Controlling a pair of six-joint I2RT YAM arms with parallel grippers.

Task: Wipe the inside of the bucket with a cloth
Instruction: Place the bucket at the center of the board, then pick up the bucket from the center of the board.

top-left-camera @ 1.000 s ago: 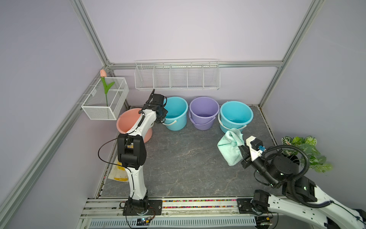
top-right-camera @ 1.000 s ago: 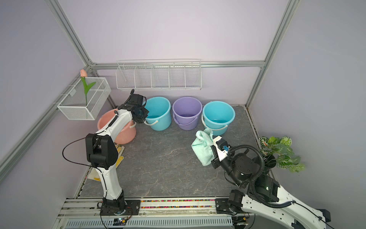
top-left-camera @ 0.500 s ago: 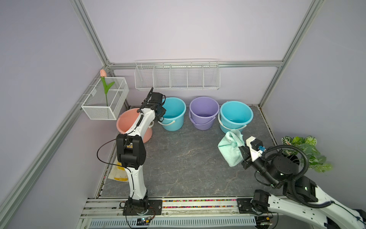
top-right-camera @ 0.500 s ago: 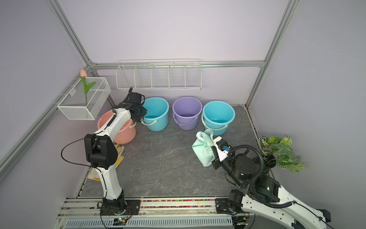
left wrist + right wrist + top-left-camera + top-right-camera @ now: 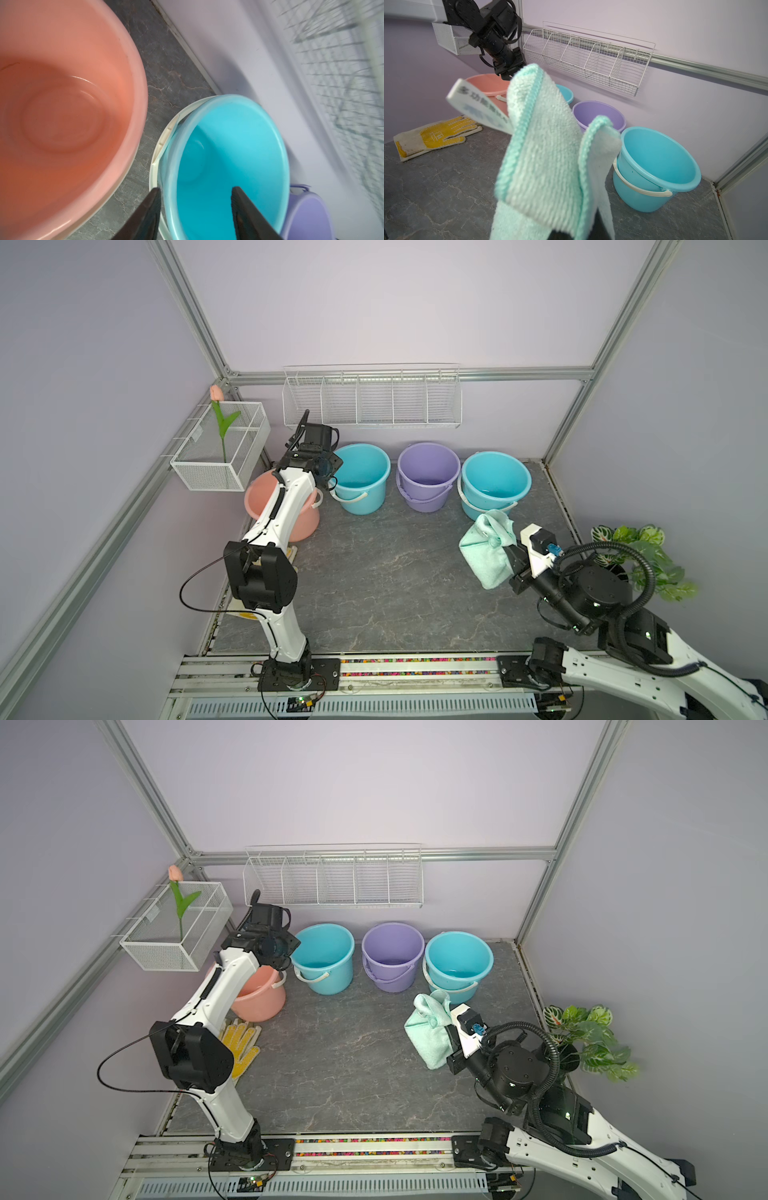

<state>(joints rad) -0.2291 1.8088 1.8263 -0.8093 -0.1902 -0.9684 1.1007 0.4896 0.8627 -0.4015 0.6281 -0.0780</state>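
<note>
1. Right gripper [image 5: 512,558]: jaws closed tight on the soft mint-green microfibre cloth [image 5: 486,551], held up off the grey marble-pattern table [image 5: 374,572] at right.
2. The cloth hangs bunched and folded just near of the right teal plastic bucket [image 5: 496,481]. I can't tell if they touch. In the right wrist view the cloth [image 5: 550,155] stands up from the jaws, its white label [image 5: 477,106] sticking out sideways.
3. Left gripper [image 5: 195,189]: jaws partly open, nothing between them. It is at far left, above the gap between the pink plastic bucket [image 5: 257,493] and the left teal plastic bucket [image 5: 361,472].
4. In the left wrist view one finger [image 5: 149,209] lies over the teal rim's outer edge and the other over the teal inside. The height above the rim is unclear.
5. Four buckets stand upright in a row along the far wall, from the left: pink, teal, the purple plastic bucket [image 5: 428,472], teal. The pink one sits slightly nearer than the rest.
6. The pink bucket [image 5: 137,83] and the left teal bucket [image 5: 228,145] are empty inside. Their rims are close but apart.
7. White knit gloves with a yellow coating lie flat on the table at left, just near of the pink bucket.
8. On the far wall is a white wire rack [image 5: 370,398]. On the left wall a white mesh basket [image 5: 220,452] holds a pink tulip [image 5: 216,393]. A green leafy plant [image 5: 640,556] is at the right edge.
</note>
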